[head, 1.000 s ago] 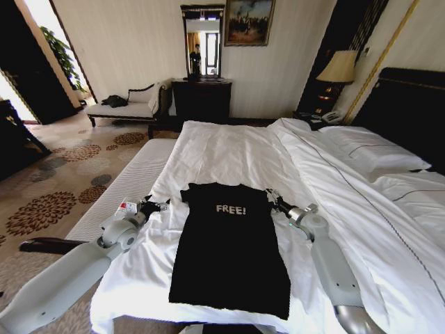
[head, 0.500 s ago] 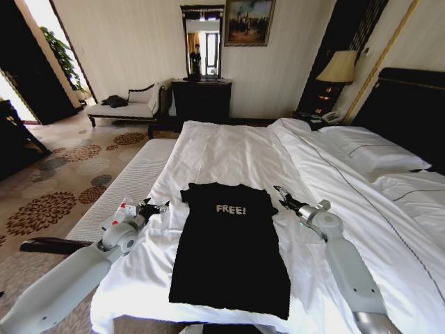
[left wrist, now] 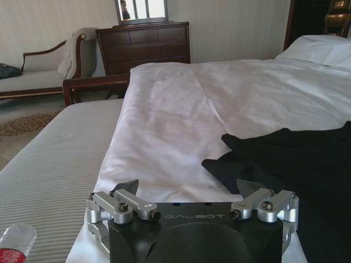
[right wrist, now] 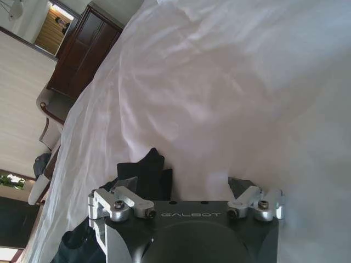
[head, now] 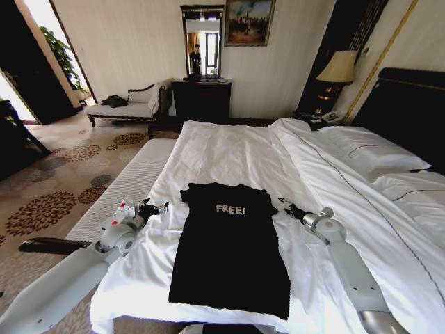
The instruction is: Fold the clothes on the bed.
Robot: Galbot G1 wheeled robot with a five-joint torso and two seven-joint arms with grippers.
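- We see the black T-shirt (head: pixel 229 243) lying flat on the white duvet of the bed (head: pixel 236 149), collar toward the far part of the bed and hem toward the near edge, with the white "FREE!" lettering (head: pixel 230 209) face up on the chest.
- We find the garment closer to the bed's left edge than to the pillows (head: pixel 372 149) and the dark headboard (head: pixel 410 104) on the right; both sleeves stick out to the sides.
- We place the left claw (head: pixel 158 207) over the duvet just beside the left shoulder of the shirt, not touching it; in the left wrist view its fingers (left wrist: pixel 123 189) stand wide apart and hold nothing, with a black sleeve (left wrist: pixel 225 170) just ahead of them.
- We place the right claw (head: pixel 285 204) just beside the right shoulder of the shirt, low over the duvet; in the right wrist view its fingers (right wrist: pixel 238 185) are spread wide and empty, and a black corner of the shirt (right wrist: pixel 149 172) lies next to one of them.
- We note a striped bare mattress strip (head: pixel 118 191) along the bed's left edge, and beyond the bed a white chaise lounge (head: pixel 128 104) and a dark dresser (head: pixel 201 97).
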